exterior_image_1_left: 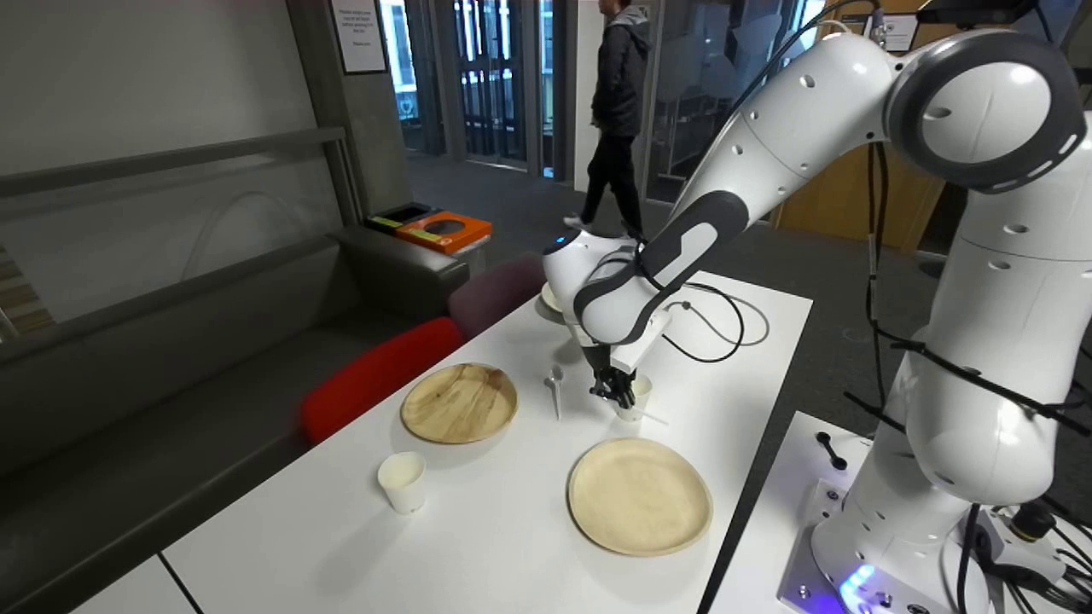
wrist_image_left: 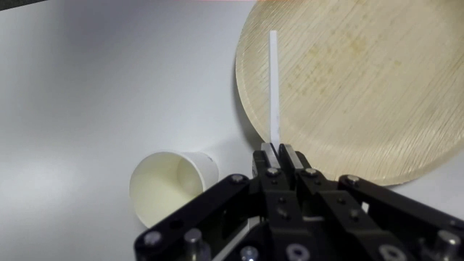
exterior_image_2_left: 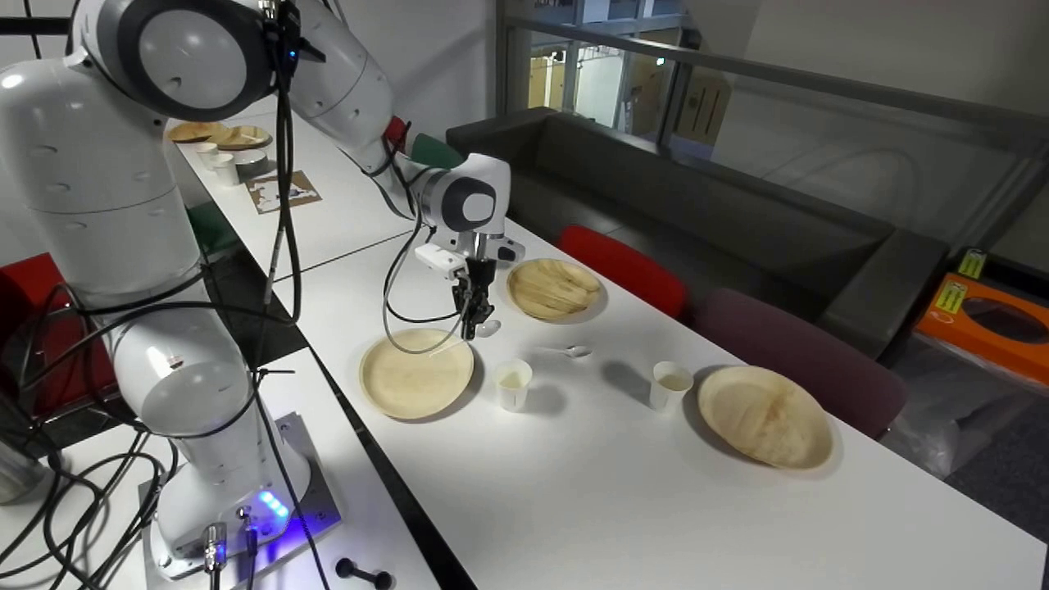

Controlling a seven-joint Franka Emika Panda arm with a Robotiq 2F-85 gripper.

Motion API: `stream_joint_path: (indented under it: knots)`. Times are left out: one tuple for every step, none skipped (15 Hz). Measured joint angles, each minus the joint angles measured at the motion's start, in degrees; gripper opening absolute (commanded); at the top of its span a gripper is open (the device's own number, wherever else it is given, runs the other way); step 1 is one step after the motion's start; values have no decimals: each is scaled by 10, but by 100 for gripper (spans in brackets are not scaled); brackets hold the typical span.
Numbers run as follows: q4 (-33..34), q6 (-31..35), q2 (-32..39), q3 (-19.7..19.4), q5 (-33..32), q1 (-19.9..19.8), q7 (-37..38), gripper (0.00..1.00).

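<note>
In an exterior view, a grey sofa [exterior_image_1_left: 230, 337] occupies the left; a red chair [exterior_image_1_left: 375, 375] stands left of centre; a framed notice [exterior_image_1_left: 358, 34] hangs at upper left; a person [exterior_image_1_left: 620, 98] strides at upper centre.

Open passage ran along robot-side edge of table [exterior_image_2_left: 492, 496], until plate [exterior_image_2_left: 410, 385] and neighboring cup [exterior_image_2_left: 512, 397] blocked it.

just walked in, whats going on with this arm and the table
A robot arm has its gripper shut on a thin white stick, possibly a spoon handle. In the wrist view, the stick crosses in front of a pale plate, and a white cup stands beside the gripper. At least one spoon lies on the table. A person walks by in the background.
</note>
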Motion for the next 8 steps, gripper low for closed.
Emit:
stream_joint_path:
  knots:
    - [-10,0,-8,3,1,0,-6,2]
    - [-18,1,-13,5,4,-1,-13,2]
    - [-25,3,-17,6,7,-1,-20,2]
    - [-30,4,-19,6,12,-3,-28,2]
    - [-35,5,-20,6,19,-4,-36,2]
    - [-40,8,-20,6,26,-5,-42,2]
    - [-44,14,-19,6,36,-5,-45,2]
    - [-49,25,-19,7,48,-6,-46,2]
